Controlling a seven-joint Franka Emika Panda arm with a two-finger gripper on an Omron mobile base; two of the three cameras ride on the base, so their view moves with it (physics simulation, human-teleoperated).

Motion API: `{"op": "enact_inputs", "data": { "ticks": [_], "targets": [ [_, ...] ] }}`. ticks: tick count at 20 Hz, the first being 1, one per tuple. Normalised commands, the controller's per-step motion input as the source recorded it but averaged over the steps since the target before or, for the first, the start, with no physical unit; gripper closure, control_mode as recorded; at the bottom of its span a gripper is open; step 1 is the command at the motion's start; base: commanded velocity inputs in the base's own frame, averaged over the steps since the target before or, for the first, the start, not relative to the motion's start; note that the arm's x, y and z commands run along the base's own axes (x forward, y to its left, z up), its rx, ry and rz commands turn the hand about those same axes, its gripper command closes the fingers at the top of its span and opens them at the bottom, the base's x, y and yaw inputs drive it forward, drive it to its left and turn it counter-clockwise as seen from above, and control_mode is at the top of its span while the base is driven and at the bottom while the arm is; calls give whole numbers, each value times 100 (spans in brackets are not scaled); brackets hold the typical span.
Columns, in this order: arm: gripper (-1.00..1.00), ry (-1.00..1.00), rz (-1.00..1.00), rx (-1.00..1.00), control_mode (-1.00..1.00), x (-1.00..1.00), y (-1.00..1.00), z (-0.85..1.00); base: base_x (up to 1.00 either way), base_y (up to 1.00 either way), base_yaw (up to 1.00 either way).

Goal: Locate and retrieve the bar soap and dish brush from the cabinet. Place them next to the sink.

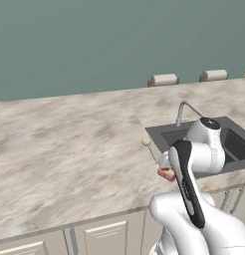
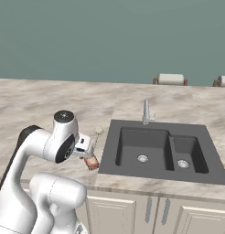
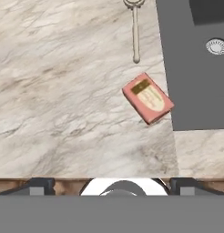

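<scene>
The bar soap (image 3: 148, 98), a reddish-brown block with a pale label, lies flat on the beige marbled counter (image 3: 63, 91), its corner at the left rim of the dark grey sink (image 3: 191, 68). The dish brush (image 3: 135, 36) lies just beyond it, thin handle pointing toward the soap. My gripper (image 3: 113, 184) hangs open above the counter's front edge, nothing between its fingers. From the base views the soap (image 2: 92, 163) peeks out under my hand, and the brush (image 2: 95, 138) sits left of the sink (image 2: 155, 146). The cabinet is in view.
A curved silver faucet (image 1: 186, 109) stands behind the sink basin. Pale padded stool backs show beyond the counter's far edge. Lower cabinet doors (image 2: 114, 212) run under the counter front. A wide stretch of counter (image 1: 60, 149) lies to the left.
</scene>
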Motion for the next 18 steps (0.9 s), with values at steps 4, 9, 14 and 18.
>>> {"op": "enact_inputs", "data": {
  "ticks": [4, 9, 14, 18],
  "targets": [
    [-100, -11, -13, -11, -100, -30, 54, 19, 0, 0, 0],
    [-100, 0, -8, -14, -100, -6, 67, 7, 0, 0, 0],
    [-100, 0, -8, -9, -100, -4, 66, -4, 0, 0, 0],
    [-100, 0, -2, -5, -100, 8, 60, -11, 0, 0, 0]
  ]
}}
